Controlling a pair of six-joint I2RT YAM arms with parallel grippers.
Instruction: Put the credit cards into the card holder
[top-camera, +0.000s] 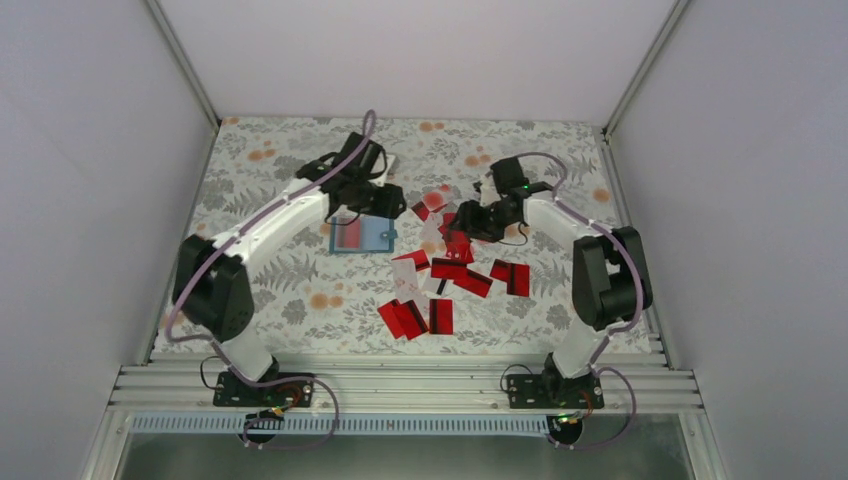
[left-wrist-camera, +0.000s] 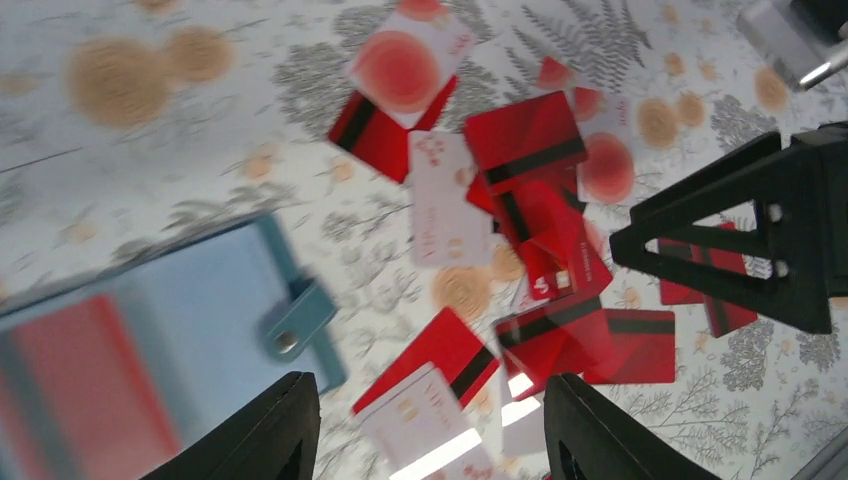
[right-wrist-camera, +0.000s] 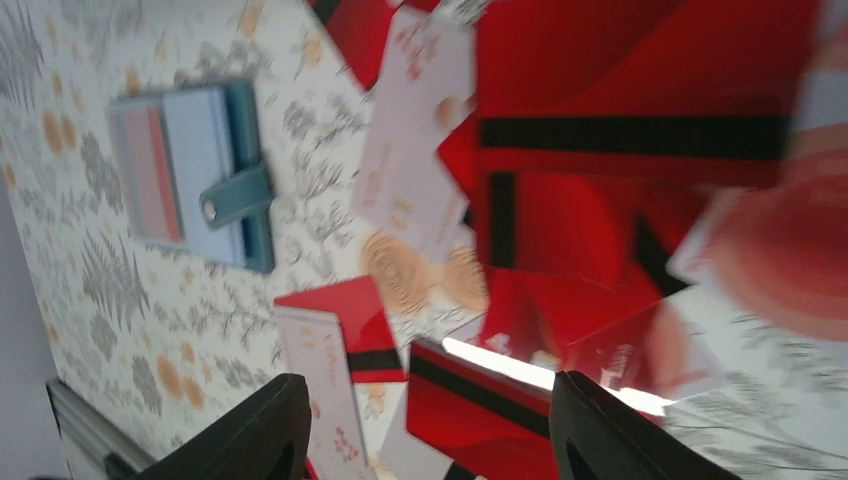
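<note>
While the left end effector (left-wrist-camera: 430, 415) and right end effector (right-wrist-camera: 425, 420) hang with fingers apart and empty, the card holder (top-camera: 362, 235) lies flat on the tabletop (top-camera: 290, 290).
Credit cards (top-camera: 450, 270) crowd near its right edge; patterned tabletop shows to its left.

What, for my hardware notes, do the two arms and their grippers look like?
The left arm and right arm both have white links with black joints. A lilac cable loops along each. The left gripper and right gripper have plain black, wedge-shaped fingers. A small green light glows on the right wrist.
</note>
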